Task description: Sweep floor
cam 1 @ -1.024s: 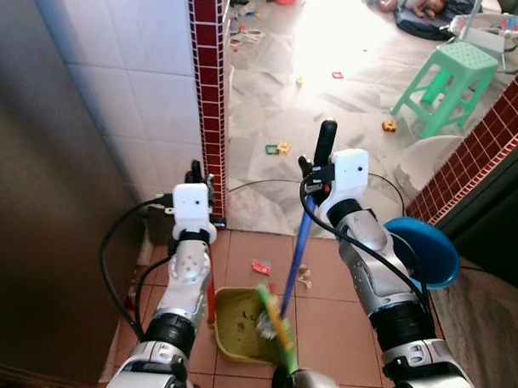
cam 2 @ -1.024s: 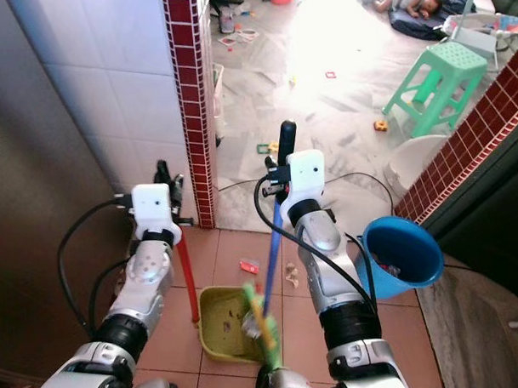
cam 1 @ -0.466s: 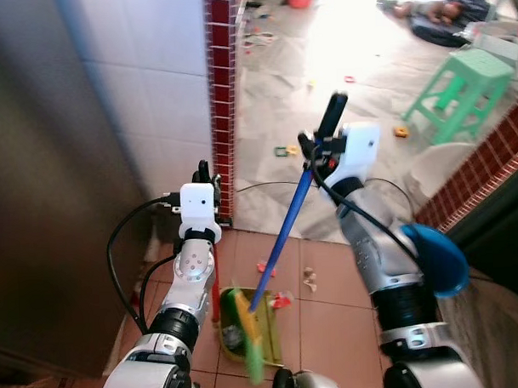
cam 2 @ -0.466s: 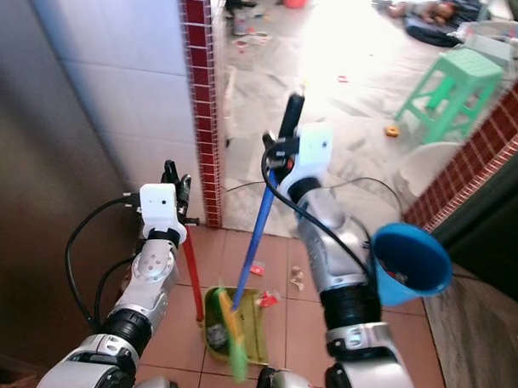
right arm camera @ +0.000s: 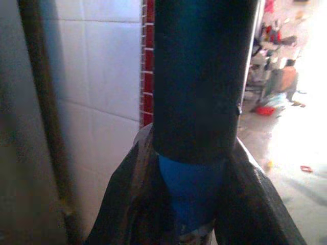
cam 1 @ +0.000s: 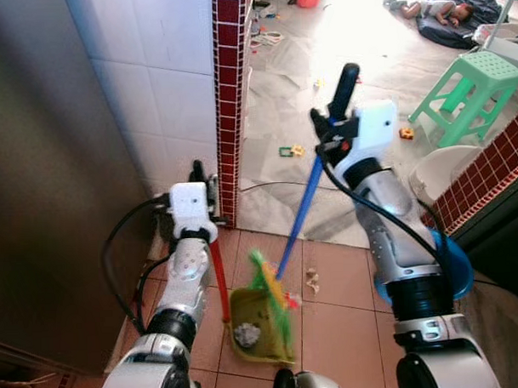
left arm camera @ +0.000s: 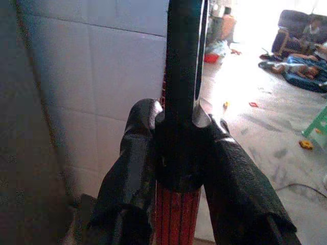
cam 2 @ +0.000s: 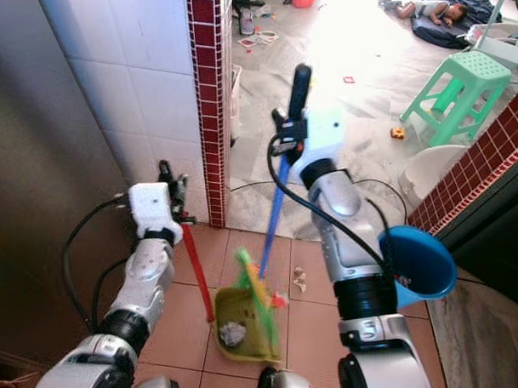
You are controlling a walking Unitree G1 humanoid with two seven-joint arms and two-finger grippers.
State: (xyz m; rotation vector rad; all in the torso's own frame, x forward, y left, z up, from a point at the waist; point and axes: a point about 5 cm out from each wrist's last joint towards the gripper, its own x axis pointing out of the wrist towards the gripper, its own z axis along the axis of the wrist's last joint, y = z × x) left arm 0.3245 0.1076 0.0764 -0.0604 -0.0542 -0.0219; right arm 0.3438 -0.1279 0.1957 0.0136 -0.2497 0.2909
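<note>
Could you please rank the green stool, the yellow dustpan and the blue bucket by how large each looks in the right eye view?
1. Green stool, largest although farthest away.
2. Yellow dustpan and blue bucket look about alike; the broom covers part of the dustpan, and the bucket sits nearer the camera, so I would not rank them.

Seen from the head, looking forward and down over both arms at the tiled floor, dustpan and brick pillar; both eye views sharing this, slightly offset sideways. Left wrist view pressed close against the red handle, facing the white wall and bright room beyond. Right wrist view equally close on the blue handle, facing that wall too.
</note>
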